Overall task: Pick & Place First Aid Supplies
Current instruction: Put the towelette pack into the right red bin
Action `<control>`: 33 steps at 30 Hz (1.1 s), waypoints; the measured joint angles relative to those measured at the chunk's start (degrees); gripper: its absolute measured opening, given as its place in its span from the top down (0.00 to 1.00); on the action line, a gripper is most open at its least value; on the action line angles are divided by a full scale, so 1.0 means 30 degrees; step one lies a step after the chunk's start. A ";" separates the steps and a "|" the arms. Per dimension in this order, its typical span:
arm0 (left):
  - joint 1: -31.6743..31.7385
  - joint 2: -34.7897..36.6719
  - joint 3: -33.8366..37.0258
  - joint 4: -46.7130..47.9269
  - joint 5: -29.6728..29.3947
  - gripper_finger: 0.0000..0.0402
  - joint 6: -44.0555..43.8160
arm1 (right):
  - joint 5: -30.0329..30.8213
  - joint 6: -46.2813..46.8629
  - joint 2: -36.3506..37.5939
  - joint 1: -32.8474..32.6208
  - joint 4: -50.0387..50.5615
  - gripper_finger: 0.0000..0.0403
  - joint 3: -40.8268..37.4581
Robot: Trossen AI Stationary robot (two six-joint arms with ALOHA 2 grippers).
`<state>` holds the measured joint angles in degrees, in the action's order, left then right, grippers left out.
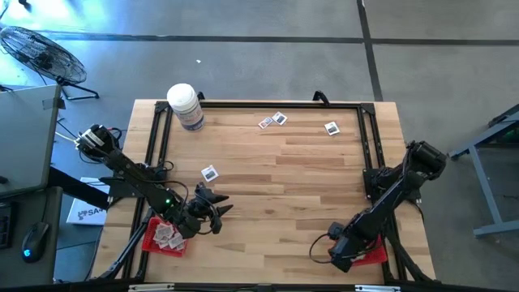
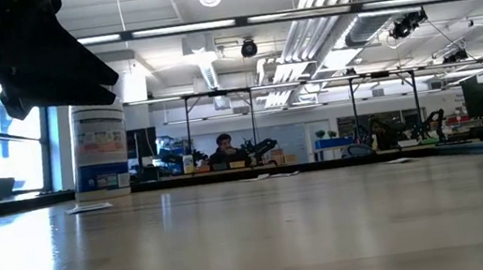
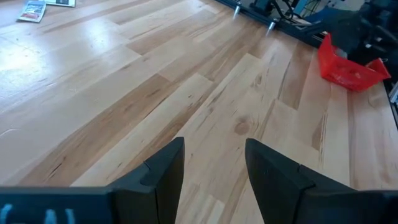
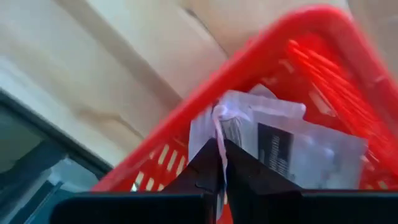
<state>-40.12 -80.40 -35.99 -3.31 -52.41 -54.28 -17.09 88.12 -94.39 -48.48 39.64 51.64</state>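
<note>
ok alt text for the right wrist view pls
The right gripper is shut on a white packet, holding it over a red tray that sits on the wooden table.

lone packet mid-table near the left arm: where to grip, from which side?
The packet lies flat on the table, clear of anything else. Probably best from straight above with the open left pincer, fingers straddling two opposite edges, since a flat sachet offers no raised part.

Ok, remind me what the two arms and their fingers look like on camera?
Both arms are dark, jointed, with black cables at their bases. The left gripper has two flat, matte black wedge-shaped fingers; a small green light glows on that arm. The right gripper has the same black fingers, tapering to a point.
</note>
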 joint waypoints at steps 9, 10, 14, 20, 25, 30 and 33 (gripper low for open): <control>-0.0001 0.0000 0.0000 0.0021 -0.0078 0.58 0.0000 | -0.0232 -0.0068 0.0000 0.0171 0.0005 0.90 -0.0381; -0.0001 0.0000 0.0000 0.0015 -0.0078 0.58 0.0001 | -0.0341 0.0016 0.0000 0.0171 0.0005 0.89 -0.0381; -0.0005 0.0000 0.0000 0.0015 -0.0073 0.58 0.0000 | -0.0548 0.0092 0.0000 0.0157 -0.0090 0.88 -0.0381; 0.0000 0.0000 0.0000 0.0015 -0.0063 0.58 0.0000 | -0.1016 0.0123 0.0098 0.0157 -0.0416 0.96 -0.0388; 0.0000 0.0000 0.0000 0.0015 -0.0056 0.58 0.0002 | -0.0988 0.0816 0.1114 0.0157 -0.0760 0.98 -0.0395; 0.0000 0.0000 0.0000 0.0015 -0.0056 0.58 0.0000 | -0.0971 0.1523 0.2657 0.0112 -0.1490 0.99 -0.0395; -0.0003 0.0000 0.0000 0.0015 -0.0052 0.58 0.0002 | -0.0992 0.1501 0.3396 0.0062 -0.1882 0.98 -0.0388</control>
<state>-40.13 -80.40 -35.99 -3.27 -52.56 -54.28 -20.07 92.62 -84.20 -48.29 34.00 50.48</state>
